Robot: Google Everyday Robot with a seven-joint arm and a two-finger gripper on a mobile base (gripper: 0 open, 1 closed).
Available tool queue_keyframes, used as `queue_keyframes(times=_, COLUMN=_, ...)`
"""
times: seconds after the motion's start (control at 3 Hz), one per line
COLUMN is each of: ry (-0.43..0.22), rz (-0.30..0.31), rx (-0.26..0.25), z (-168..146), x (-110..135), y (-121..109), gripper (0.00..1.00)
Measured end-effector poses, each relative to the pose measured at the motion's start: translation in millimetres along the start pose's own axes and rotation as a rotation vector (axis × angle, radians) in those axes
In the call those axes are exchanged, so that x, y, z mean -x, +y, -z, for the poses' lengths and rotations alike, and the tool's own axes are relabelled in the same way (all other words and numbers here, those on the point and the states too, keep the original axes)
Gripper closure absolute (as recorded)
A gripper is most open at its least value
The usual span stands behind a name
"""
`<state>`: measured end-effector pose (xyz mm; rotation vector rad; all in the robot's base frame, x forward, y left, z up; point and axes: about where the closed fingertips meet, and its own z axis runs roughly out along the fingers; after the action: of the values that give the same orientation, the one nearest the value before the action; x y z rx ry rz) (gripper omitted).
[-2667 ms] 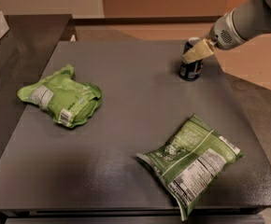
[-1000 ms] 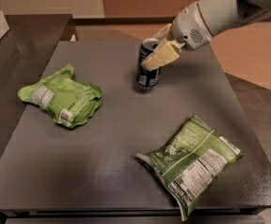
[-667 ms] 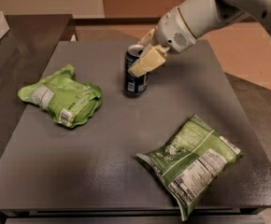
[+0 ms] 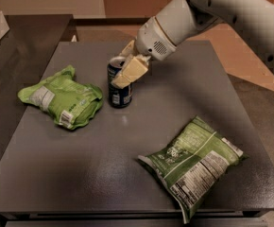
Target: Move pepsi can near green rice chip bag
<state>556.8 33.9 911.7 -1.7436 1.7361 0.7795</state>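
Observation:
The pepsi can (image 4: pixel 120 94) is dark blue with a silver top and stands upright near the middle of the grey table. My gripper (image 4: pixel 125 66) comes in from the upper right and is shut on the can's upper part, one cream finger (image 4: pixel 130 72) across its front. The green rice chip bag (image 4: pixel 61 97) is puffy and bright lime green with a whitish label patch. It lies on the table's left side, its right edge close to the can with a narrow gap between them.
A larger, darker green bag (image 4: pixel 193 161) with a white nutrition panel lies at the front right of the grey table (image 4: pixel 104 174). A dark counter (image 4: pixel 19 37) adjoins the table at the left. Tan floor lies beyond the table's right edge.
My gripper has carried the pepsi can from the table's far right corner leftward and toward the front. The can now stands close beside the lime-green bag. Both bags have stayed put.

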Motion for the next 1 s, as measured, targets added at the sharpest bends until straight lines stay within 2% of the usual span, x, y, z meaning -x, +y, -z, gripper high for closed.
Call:
queue_keyframes(times=0.33, ry=0.012, rz=0.015, rx=0.011, z=-14.2, x=6.0, y=7.0, gripper=0.82)
queue_keyframes(times=0.67, ry=0.042, rz=0.044, rx=-0.004, z=-22.2, x=10.0, y=12.4, gripper=0.58)
queue_keyframes(times=1.0, ry=0.043, rz=0.046, rx=-0.001, z=-23.8, x=10.6, y=13.0, gripper=0.36)
